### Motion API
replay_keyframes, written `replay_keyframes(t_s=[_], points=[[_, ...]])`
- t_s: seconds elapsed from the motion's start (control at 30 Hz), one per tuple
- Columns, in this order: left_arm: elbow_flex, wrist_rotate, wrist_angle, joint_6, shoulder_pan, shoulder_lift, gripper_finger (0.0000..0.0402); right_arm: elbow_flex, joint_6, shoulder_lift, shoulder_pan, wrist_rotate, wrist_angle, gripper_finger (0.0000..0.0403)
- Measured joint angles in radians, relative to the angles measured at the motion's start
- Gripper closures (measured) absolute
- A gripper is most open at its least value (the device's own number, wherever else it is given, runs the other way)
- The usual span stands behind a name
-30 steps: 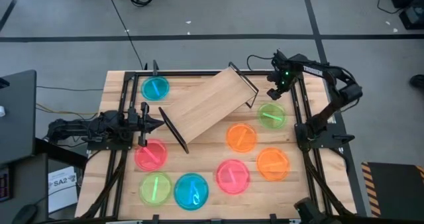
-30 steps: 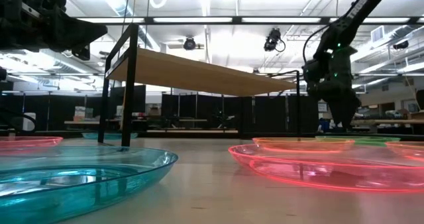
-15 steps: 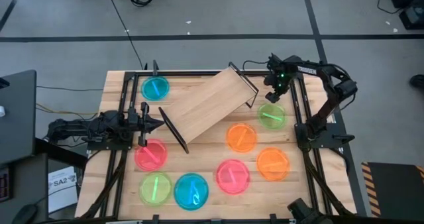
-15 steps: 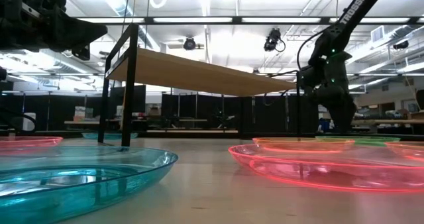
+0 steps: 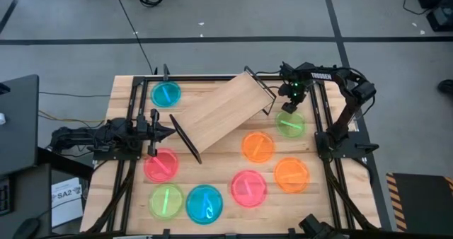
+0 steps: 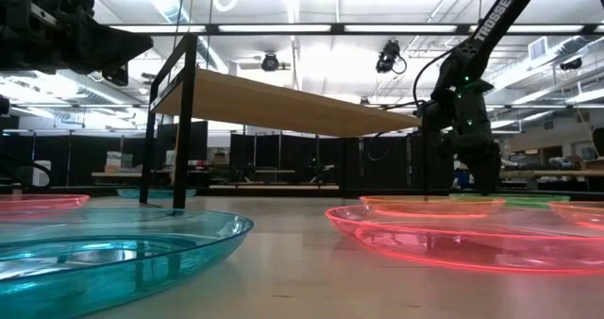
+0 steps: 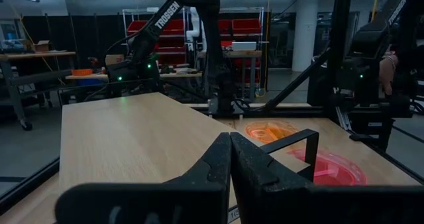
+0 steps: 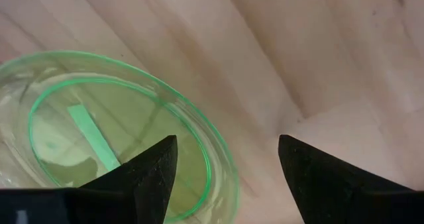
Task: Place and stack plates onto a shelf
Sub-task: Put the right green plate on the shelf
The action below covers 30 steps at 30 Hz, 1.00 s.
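Note:
The shelf [image 5: 221, 114], a light wooden board on black wire legs, stands slantwise in the table's middle, also seen in the low view [image 6: 283, 102]. Eight plates show. A blue plate [image 5: 166, 94] lies at the far left. A green plate [image 5: 290, 123] lies right of the shelf. My right gripper [image 5: 289, 106] is open and points down over that plate's far rim [image 8: 218, 161]; one finger [image 8: 149, 174] is above the plate, the other [image 8: 324, 177] above bare table. My left gripper [image 5: 170, 131] is shut beside the shelf's left end [image 7: 132, 138].
Two orange plates [image 5: 258, 146] [image 5: 291, 174] and a pink one [image 5: 248, 188] lie near the right side. Pink [image 5: 161, 165], green [image 5: 165, 201] and blue [image 5: 204, 202] plates lie toward the near left. Black frame rails run along both table sides.
My right gripper has moved down and slightly toward the near edge, coming over the far rim of the green plate by the shelf's right end. The plates and the shelf have stayed put.

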<state>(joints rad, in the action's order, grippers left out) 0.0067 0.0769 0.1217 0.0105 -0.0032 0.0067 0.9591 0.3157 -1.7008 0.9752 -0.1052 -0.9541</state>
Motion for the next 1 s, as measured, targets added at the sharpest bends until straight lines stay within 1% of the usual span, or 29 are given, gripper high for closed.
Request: replay_keyframes(t_s=[0.23,0.7,1.0], points=[[0.000,0.000,0.000,0.000,0.000,0.000,0.0388,-0.020,0.040,0.000,-0.006,0.012,0.022,0.0170],[0.000,0.000,0.000,0.000,0.000,0.000,0.0388,-0.021,0.047,0.000,-0.005,0.008,0.022,0.0270],[0.000,0.000,0.000,0.000,0.000,0.000,0.0388,-0.021,0.047,0.000,-0.005,0.007,0.022,0.0322]])
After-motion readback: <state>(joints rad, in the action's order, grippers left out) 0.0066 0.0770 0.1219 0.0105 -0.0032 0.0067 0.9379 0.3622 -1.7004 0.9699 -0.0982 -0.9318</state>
